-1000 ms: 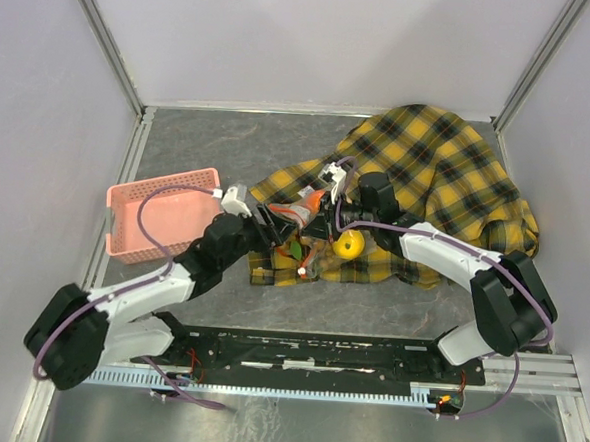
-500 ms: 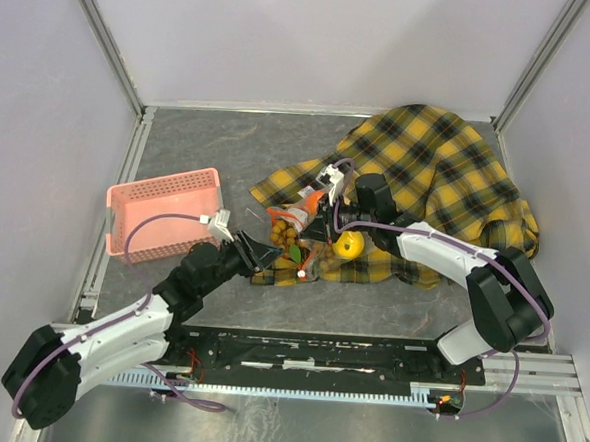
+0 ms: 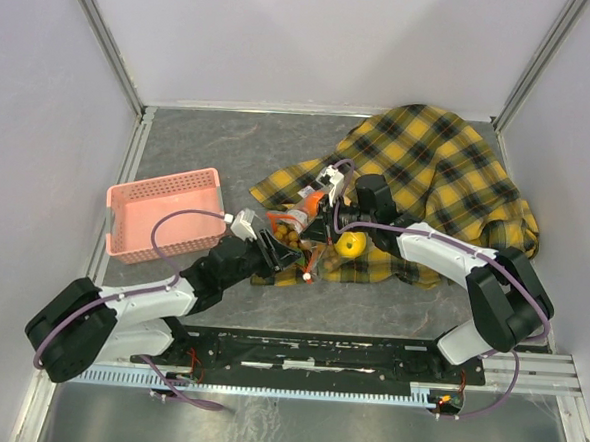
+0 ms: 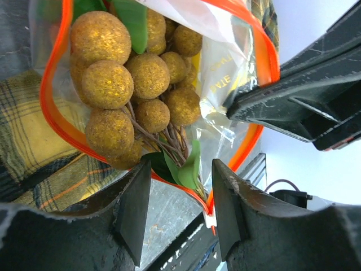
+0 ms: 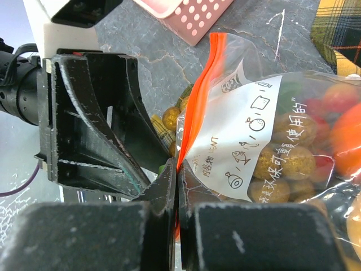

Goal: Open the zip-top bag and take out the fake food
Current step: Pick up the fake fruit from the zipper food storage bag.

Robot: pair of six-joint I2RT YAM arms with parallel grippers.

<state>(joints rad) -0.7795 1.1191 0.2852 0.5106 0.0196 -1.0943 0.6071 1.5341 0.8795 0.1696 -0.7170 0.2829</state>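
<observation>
Seen from above, a clear bag [image 3: 296,233] of fake food lies at the centre of a grey table [image 3: 209,146], on the edge of a yellow-black plaid cloth [image 3: 438,170] that spreads away toward 2 o'clock. A pink basket [image 3: 165,213] sits well apart at the bag's 9 o'clock.

The right gripper [image 5: 176,182] reaches in from 3 o'clock. Its fingers are pressed fully together on the bag's orange zip strip [image 5: 198,90], lifting that edge. A white printed label [image 5: 240,141] faces its camera, with tan balls and red and orange pieces showing dimly through the plastic.

The left gripper [image 3: 276,248] comes in from 7 o'clock and points into the bag's open mouth. Its fingers [image 4: 135,209] stand about half apart. The lower zip rim and the green leaves at the stem of a tan grape bunch [image 4: 132,84] lie between the tips. A firm grip cannot be made out.

A yellow fruit [image 3: 350,244] shows at the bag's 3 o'clock side, just below the right gripper. Whether it lies inside the plastic is unclear.
</observation>
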